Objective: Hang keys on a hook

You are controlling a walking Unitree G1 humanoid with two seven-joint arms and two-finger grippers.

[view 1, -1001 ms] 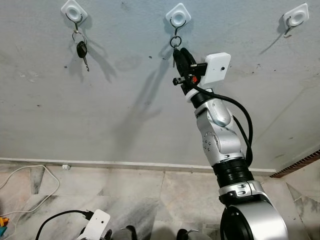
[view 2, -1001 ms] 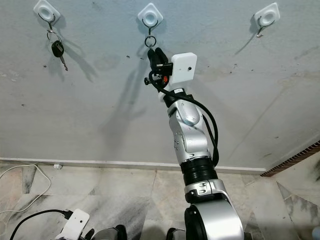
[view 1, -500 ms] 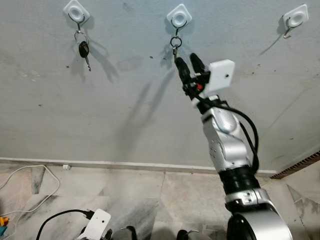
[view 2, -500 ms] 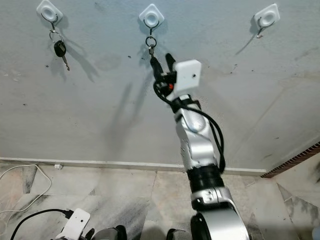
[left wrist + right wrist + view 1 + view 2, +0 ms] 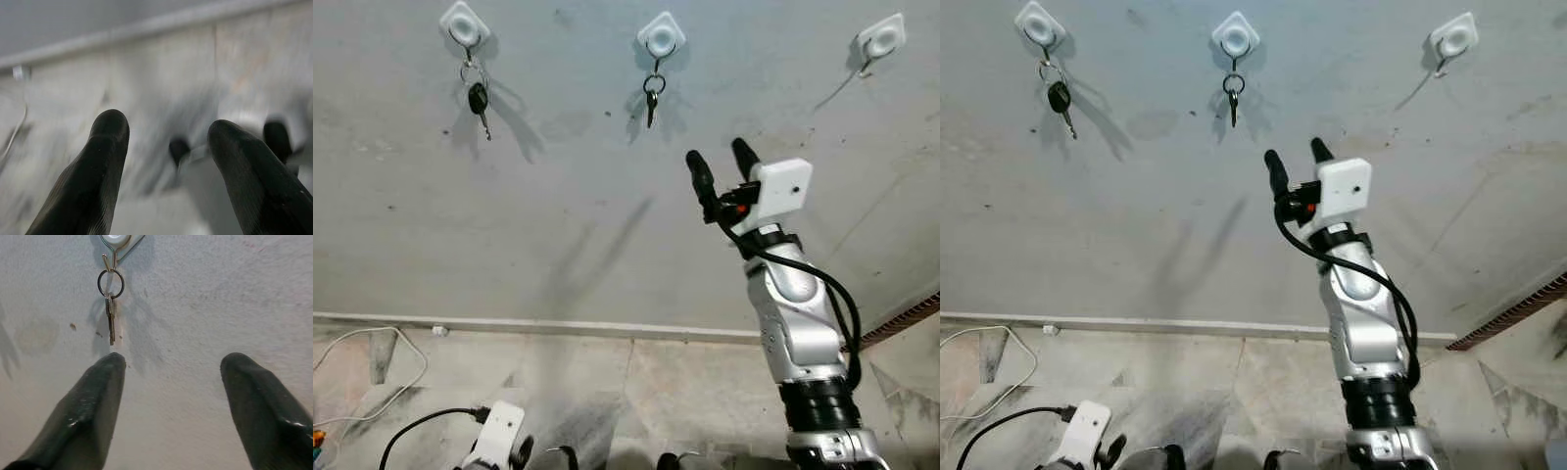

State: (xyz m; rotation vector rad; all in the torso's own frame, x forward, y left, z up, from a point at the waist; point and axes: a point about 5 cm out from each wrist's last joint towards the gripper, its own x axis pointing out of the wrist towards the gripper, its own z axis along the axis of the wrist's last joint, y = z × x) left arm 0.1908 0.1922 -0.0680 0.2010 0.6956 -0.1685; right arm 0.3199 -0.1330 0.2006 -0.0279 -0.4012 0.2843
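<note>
A small key on a ring [image 5: 651, 96] hangs from the middle white hook [image 5: 661, 36] on the grey wall, also seen in the right wrist view as the key [image 5: 111, 316] under its hook [image 5: 115, 241]. My right gripper [image 5: 722, 164] is raised, open and holding nothing, below and to the right of that key, well apart from it. A black car key [image 5: 477, 102] hangs on the left hook [image 5: 461, 23]. The right hook [image 5: 879, 41] is bare. My left gripper [image 5: 166, 147] is open, low over the floor.
A white skirting strip [image 5: 558, 325] runs along the wall's foot above a marble floor. A pale cable [image 5: 372, 367] lies at the lower left. A brick edge [image 5: 911, 318] shows at the far right.
My right gripper let go of the key, opened, and drew back down and to the right. The key now hangs free on the middle hook.
</note>
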